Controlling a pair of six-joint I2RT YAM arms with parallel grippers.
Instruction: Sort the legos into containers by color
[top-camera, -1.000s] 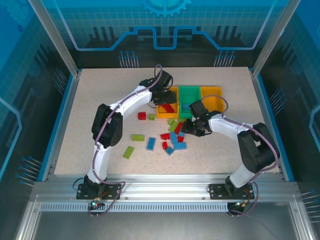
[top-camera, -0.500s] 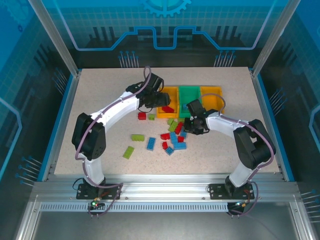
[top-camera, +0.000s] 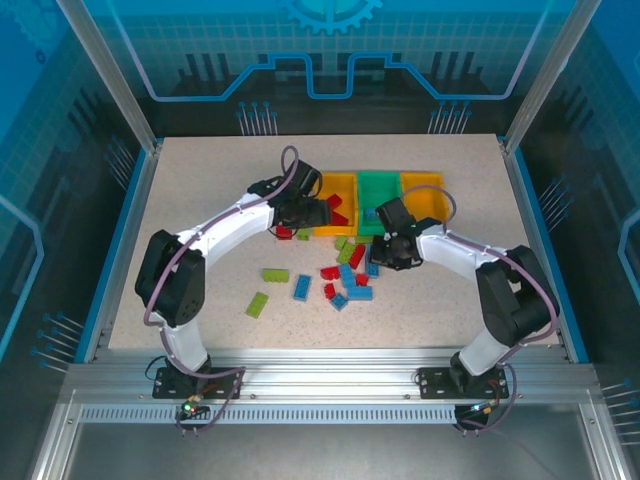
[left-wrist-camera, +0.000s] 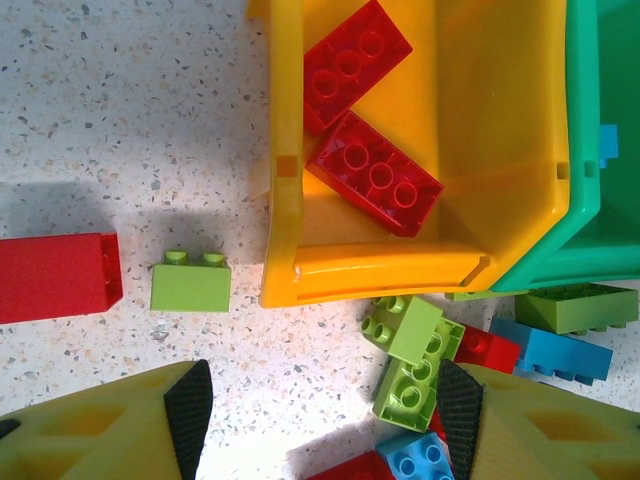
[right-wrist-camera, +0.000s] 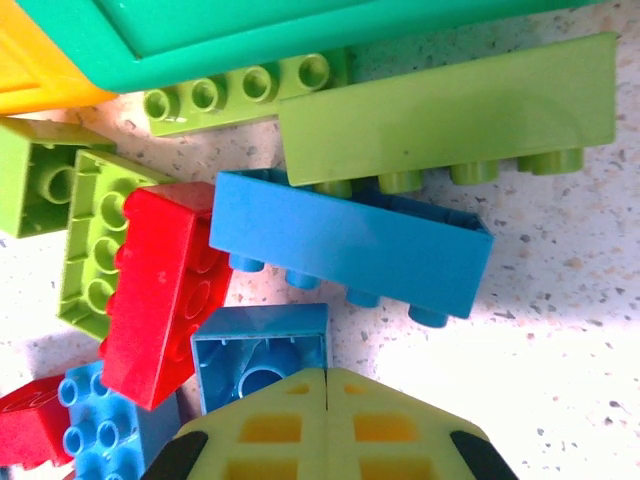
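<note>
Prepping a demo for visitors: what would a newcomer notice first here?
On the table, a green bin flanked by orange-yellow ones, the left bin holding two red bricks. In front, a jumble of red, blue and lime bricks, with the left arm and right arm bent toward it.

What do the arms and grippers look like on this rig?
The left arm and right arm have white links, black joints and a greyish-purple cable looping alongside. The left gripper and right gripper have yellow-green fingers with recessed pockets and black pads.

Three containers (top-camera: 380, 195), roughly twenty legos (top-camera: 275, 274)
</note>
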